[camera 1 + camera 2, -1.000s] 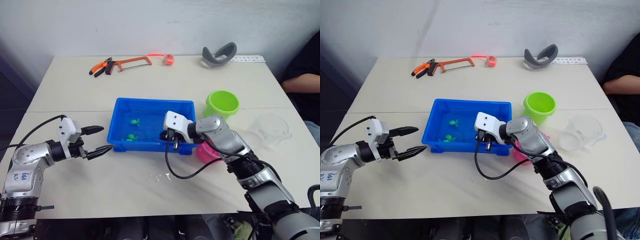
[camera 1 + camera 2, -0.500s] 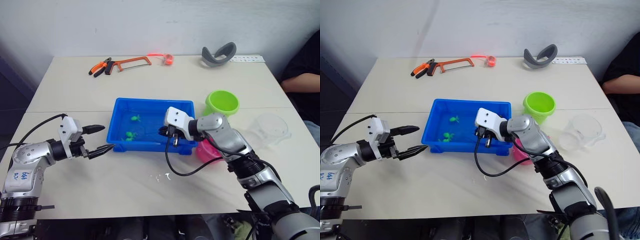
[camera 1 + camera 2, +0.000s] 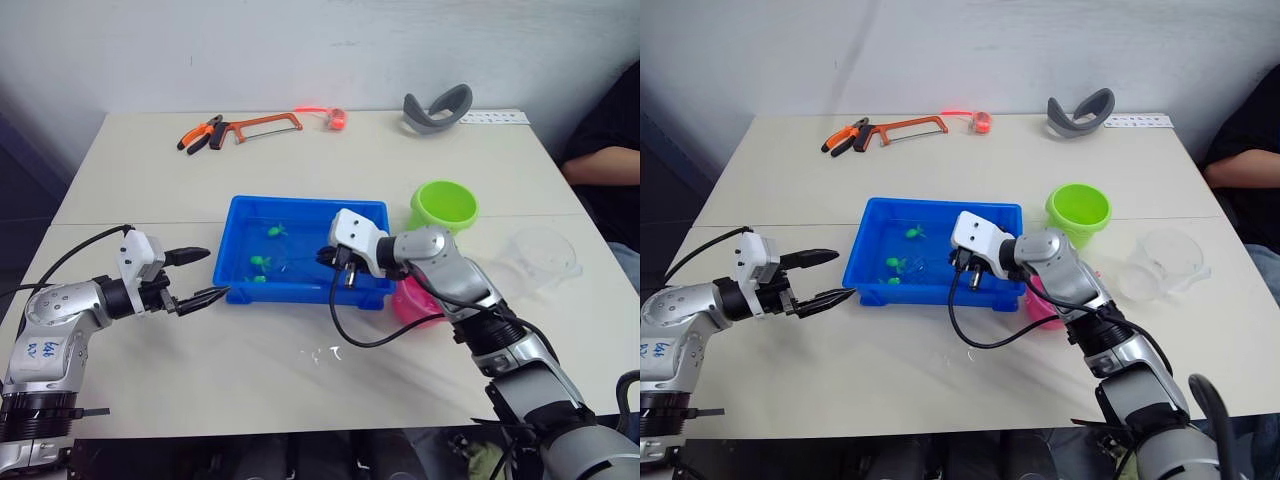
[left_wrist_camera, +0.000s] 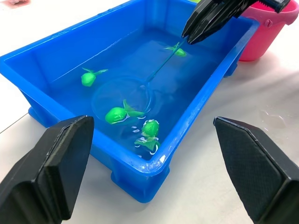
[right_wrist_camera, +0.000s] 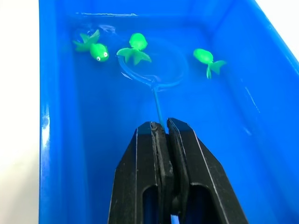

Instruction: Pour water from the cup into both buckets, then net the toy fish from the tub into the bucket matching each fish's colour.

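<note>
Green toy fish (image 5: 136, 48) straddles the near rim of the round blue-hooped net (image 5: 153, 67), whose thin handle runs straight back to the right gripper (image 5: 160, 128) pinching it inside the blue rectangular tub (image 5: 44, 140); the left gripper (image 3: 205, 277) hangs spread outside it.

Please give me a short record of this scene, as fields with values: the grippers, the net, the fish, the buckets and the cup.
right gripper: shut on the net handle
left gripper: open, beside the tub, touching nothing
net hoop: in the tub's water, at a green fish
fish in tub: green ones
green bucket: upright, beyond the tub's right end
pink bucket: against the tub's right end
cup: on the table, right of both buckets
</note>
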{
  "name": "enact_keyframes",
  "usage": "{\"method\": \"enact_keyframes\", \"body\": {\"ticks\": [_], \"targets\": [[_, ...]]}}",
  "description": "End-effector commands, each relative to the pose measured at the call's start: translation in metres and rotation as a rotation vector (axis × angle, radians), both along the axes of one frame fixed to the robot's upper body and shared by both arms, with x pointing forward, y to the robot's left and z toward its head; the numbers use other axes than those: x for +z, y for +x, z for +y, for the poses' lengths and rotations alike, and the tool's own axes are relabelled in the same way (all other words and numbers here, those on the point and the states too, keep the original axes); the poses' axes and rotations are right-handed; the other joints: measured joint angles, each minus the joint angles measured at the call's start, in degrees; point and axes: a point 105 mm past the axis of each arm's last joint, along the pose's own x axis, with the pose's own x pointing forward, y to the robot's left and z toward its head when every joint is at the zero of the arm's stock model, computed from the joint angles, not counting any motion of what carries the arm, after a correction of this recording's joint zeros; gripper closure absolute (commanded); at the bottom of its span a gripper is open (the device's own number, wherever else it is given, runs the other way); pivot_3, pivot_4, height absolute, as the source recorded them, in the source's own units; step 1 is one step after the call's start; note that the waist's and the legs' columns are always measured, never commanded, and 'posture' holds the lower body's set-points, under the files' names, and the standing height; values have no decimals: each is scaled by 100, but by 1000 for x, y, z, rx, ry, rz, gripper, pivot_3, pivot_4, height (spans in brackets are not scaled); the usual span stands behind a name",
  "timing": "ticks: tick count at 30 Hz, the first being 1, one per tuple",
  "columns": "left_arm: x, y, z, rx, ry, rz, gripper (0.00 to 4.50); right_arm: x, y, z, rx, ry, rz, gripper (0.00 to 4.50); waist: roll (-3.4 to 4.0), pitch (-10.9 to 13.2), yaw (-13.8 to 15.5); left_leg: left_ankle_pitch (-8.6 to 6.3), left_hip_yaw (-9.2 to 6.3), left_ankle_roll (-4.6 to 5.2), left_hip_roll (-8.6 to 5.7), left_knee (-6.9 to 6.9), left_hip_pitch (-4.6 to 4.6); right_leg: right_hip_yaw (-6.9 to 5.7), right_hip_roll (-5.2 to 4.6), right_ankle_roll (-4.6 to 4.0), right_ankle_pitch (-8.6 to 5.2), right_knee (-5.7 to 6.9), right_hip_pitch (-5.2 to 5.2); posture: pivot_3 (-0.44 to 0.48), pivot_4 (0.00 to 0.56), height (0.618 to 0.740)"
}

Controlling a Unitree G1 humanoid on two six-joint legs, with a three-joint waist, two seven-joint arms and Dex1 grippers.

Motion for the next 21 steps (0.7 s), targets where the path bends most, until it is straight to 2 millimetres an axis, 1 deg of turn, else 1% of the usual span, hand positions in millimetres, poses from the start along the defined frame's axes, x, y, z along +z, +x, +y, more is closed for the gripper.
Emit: {"method": "enact_keyframes", "body": {"ticks": [1, 3, 7, 9, 11, 13, 14, 18, 21], "targets": [[17, -2, 4, -9, -38, -57, 33, 36, -11, -1, 54, 139, 12, 4500, 0, 0, 2, 0, 0, 0, 0, 0, 0, 0, 0, 0, 0, 0, 0, 0, 150, 740], [23, -4, 3, -30, -61, -73, 33, 43, -17, -4, 73, 168, 34, 4500, 0, 0, 5, 0, -1, 0, 0, 0, 0, 0, 0, 0, 0, 0, 0, 0, 150, 740], [44, -6, -2, -81, -107, -112, 33, 54, -32, -18, 131, 187, 23, 4500, 0, 0, 26, 0, -3, 0, 0, 0, 0, 0, -1, 0, 0, -1, 1, 0, 150, 740], [56, -7, -10, -128, -122, -128, 33, 60, -42, -28, 158, 197, 4, 4500, 0, 0, 43, 0, -7, 0, 0, 0, 0, -2, -2, 0, 0, -2, 4, 0, 150, 740], [63, -6, -18, -165, -127, -137, 33, 65, -51, -36, 179, 208, -5, 4500, -1, 0, 39, -1, -9, 2, -3, 0, -3, -3, -4, 0, 0, -3, 5, 0, 150, 740], [69, -5, -28, -206, -133, -148, 33, 73, -55, -47, 154, 246, -4, 4500, -1, 0, 37, -1, -6, 2, -5, 0, -2, -1, -4, 1, 1, -5, 6, 0, 150, 740], [72, -4, -32, -223, -138, -151, 33, 76, -57, -52, 137, 267, -2, 4500, -1, 0, 35, -1, -6, 3, -5, 0, -2, -2, -4, 2, 1, -6, 5, 0, 150, 740], [73, -5, -46, -302, -133, -142, 33, 75, -67, -72, 113, 234, -13, 4500, -2, -1, 27, 0, -6, 2, -4, 0, 1, -2, -1, 2, 1, -4, 8, 0, 150, 740], [71, -6, -60, -389, -120, -122, 33, 88, -78, -97, 65, 247, -33, 4500, -2, -1, 13, 0, 2, 2, -2, 0, 3, 2, 1, 2, 1, -5, 8, 0, 150, 740]]}}
